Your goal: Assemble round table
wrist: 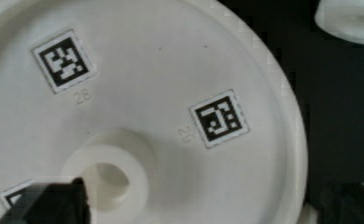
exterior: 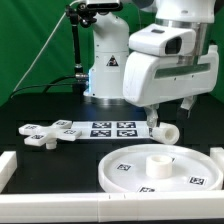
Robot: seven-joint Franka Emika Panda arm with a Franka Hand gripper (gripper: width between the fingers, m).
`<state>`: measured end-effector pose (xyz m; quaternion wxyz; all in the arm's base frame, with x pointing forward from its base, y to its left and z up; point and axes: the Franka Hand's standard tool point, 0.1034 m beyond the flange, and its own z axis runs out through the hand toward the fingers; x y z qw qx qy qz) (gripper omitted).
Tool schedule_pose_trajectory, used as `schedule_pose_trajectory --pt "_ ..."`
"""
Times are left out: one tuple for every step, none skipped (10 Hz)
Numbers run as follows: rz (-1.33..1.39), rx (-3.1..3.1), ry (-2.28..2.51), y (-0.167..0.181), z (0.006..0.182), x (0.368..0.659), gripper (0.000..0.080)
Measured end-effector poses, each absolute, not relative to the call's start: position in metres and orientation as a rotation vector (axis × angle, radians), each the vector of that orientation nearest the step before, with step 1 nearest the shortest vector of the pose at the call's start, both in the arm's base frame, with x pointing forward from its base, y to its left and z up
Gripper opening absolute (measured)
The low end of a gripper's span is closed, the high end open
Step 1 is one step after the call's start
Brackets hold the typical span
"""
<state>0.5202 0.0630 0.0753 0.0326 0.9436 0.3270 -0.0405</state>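
The large rimmed round disc (exterior: 150,175) lies flat on the black table near the front, its central hub (exterior: 158,158) pointing up. In the wrist view the disc (wrist: 161,90) fills most of the picture, with its hub (wrist: 111,172) and two tags on show. My gripper (exterior: 171,110) hangs open and empty above the disc's far side; in the wrist view (wrist: 193,208) its dark fingers (wrist: 33,205) stand wide apart. The short thick cylinder (exterior: 166,131) lies just behind the disc, and a white part that may be the same cylinder (wrist: 351,20) shows in the wrist view. The four-lobed cross piece (exterior: 40,133) lies at the exterior view's left.
The marker board (exterior: 105,128) lies flat between the cross piece and the cylinder. White rails (exterior: 8,165) edge the table at the front left and right (exterior: 216,160). The robot's base (exterior: 105,70) stands behind the marker board.
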Motion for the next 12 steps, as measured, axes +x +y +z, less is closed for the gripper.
schedule_pose_trajectory --pt "-0.124 2.904 1.007 0.063 0.075 0.520 0.0649" --pt "-0.125 2.904 1.007 0.063 0.075 0.520 0.0649" --pt "-0.126 2.933 0.919 0.064 0.075 0.518 0.0649" --pt "-0.141 2.976 0.750 0.066 0.074 0.508 0.0649" --pt "-0.153 2.992 0.670 0.071 0.073 0.500 0.0649" --pt "-0.165 2.997 0.640 0.077 0.068 0.490 0.0649" --pt "-0.184 3.001 0.630 0.082 0.059 0.475 0.0649" --pt "-0.172 3.012 0.639 0.083 0.049 0.461 0.0649" --pt "-0.154 3.023 0.636 0.083 0.044 0.454 0.0649" --pt "-0.193 3.015 0.634 0.082 0.045 0.454 0.0649" --pt "-0.203 3.013 0.635 0.082 0.045 0.454 0.0649" --pt "-0.248 3.005 0.635 0.081 0.045 0.452 0.0649"
